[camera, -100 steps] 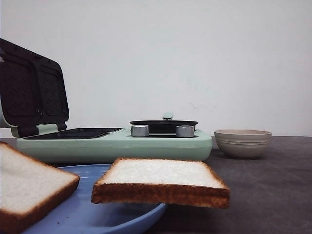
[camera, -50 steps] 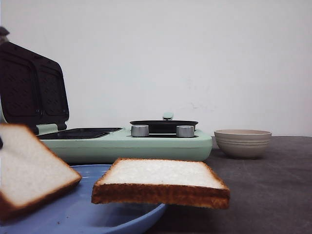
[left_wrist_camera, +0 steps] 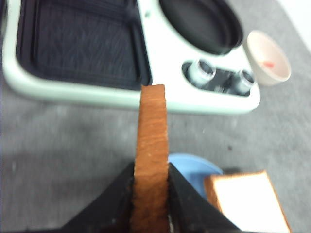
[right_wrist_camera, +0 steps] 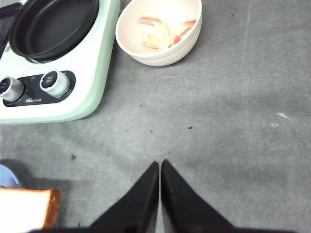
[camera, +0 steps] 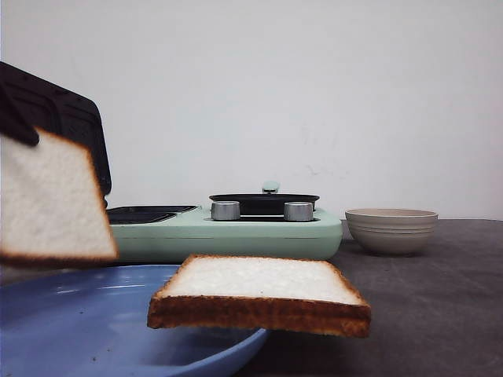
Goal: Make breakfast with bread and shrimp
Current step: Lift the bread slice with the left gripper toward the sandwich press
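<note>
table: dark grey mat surface (right_wrist_camera: 233, 111), everything sits on it
breakfast maker: mint green unit (camera: 228, 232), my landmark; lid (camera: 59, 129) open and standing up at its left end, dark ribbed sandwich plates (left_wrist_camera: 77, 43) exposed
pan: round black pan (right_wrist_camera: 51, 24) seated on the maker's right half, two silver knobs (right_wrist_camera: 51, 80) on the maker's front edge just below it
plate: blue (camera: 94, 330), in front of the maker on the near side, apart from it
lifted bread slice: (camera: 51, 200) in the air, tilted, above the plate's left part and in front of the maker's open lid; in the left wrist view it is seen edge-on, brown crust (left_wrist_camera: 151, 145) standing up, just short of the maker's front edge
resting bread slice: (camera: 259, 290) lies flat on the plate's right rim, overhanging it, in front of the maker's knobs
bowl: beige ribbed (camera: 391, 229), just right of the maker, not touching it
shrimp: orange-red and pale pieces (right_wrist_camera: 163, 31) inside the bowl
left gripper: (left_wrist_camera: 150, 194) clamped on the lifted bread slice, one black finger (left_wrist_camera: 116, 194) pressed on each face
right gripper: (right_wrist_camera: 159, 194) fingers pressed together, nothing between them, over bare table in front of the bowl and right of the maker's front corner
</note>
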Tool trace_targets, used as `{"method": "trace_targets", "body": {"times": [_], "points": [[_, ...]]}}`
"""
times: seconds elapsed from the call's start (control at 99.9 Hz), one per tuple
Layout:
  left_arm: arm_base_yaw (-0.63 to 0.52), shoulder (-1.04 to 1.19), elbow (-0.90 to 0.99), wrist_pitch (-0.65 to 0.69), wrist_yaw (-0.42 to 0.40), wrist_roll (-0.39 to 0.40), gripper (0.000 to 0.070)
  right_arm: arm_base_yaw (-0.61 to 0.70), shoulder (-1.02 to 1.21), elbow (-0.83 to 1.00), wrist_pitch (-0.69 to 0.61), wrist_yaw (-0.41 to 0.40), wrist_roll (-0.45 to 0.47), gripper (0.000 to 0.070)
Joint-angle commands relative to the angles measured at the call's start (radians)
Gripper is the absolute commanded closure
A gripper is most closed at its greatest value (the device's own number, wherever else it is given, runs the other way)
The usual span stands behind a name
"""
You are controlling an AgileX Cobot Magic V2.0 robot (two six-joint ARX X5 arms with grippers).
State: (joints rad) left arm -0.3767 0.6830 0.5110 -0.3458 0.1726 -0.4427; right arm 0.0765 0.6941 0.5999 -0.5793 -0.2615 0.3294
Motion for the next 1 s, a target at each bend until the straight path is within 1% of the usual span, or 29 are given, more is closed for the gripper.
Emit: {"method": "trace_targets", "body": {"times": [0.0,0.17,0.381,0.451,0.551,0.741,0.801,0.991], "points": [[-0.005,0.004,0.007,0.039,-0.015,0.042,0.0697,0.002,0.003,0.016,0.01,0.0,-0.004,0.07],[-0.005,0.013,0.03,0.088,-0.066,0.109,0.0696,0.002,0.003,0.016,0.01,0.0,-0.004,0.07],[-0.003,0.09,0.114,0.109,-0.15,0.249,0.0697,0.002,0.003,0.016,0.01,0.0,-0.008,0.07],[-0.003,0.134,0.155,0.112,-0.174,0.303,0.0697,0.002,0.003,0.016,0.01,0.0,-0.009,0.07],[-0.003,0.209,0.217,0.128,-0.183,0.381,0.0697,0.002,0.003,0.016,0.01,0.0,-0.021,0.07],[0.001,0.372,0.335,0.174,-0.213,0.501,0.0697,0.002,0.003,0.016,0.01,0.0,-0.024,0.07],[0.005,0.427,0.375,0.188,-0.233,0.539,0.0697,0.002,0.003,0.016,0.01,0.0,-0.024,0.07],[0.019,0.603,0.519,0.212,-0.275,0.681,0.0697,0.002,0.003,0.016,0.01,0.0,-0.027,0.07]]}}
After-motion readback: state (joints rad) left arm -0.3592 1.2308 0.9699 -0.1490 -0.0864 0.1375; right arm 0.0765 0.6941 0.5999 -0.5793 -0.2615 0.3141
